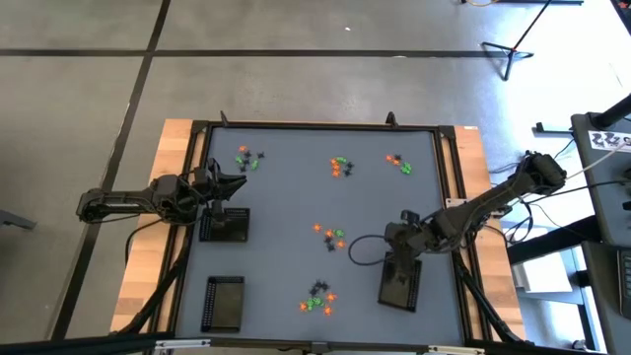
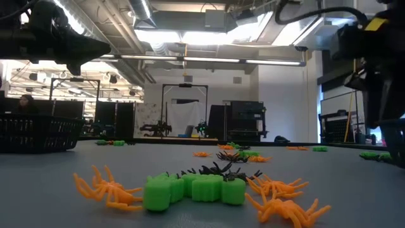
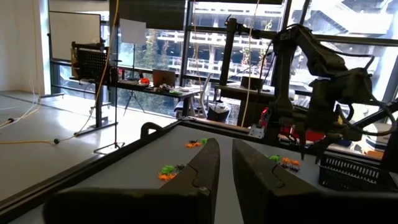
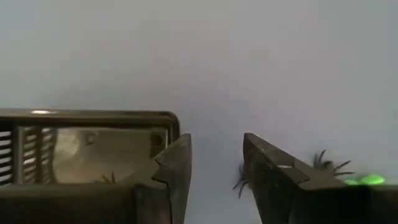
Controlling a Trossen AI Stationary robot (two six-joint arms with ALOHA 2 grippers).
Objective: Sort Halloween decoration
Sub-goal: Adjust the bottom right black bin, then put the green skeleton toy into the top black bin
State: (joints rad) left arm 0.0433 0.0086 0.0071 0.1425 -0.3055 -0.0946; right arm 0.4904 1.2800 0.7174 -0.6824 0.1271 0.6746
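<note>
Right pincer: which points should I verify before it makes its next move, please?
1. Right pincer open: ok.
2. Nothing held between its fingers: ok.
3. Black spider lined up in the gap: not ok, it lies beside one finger.
4. Tray close by for dropping: ok.
5. Left pincer far from the right one: ok.
</note>
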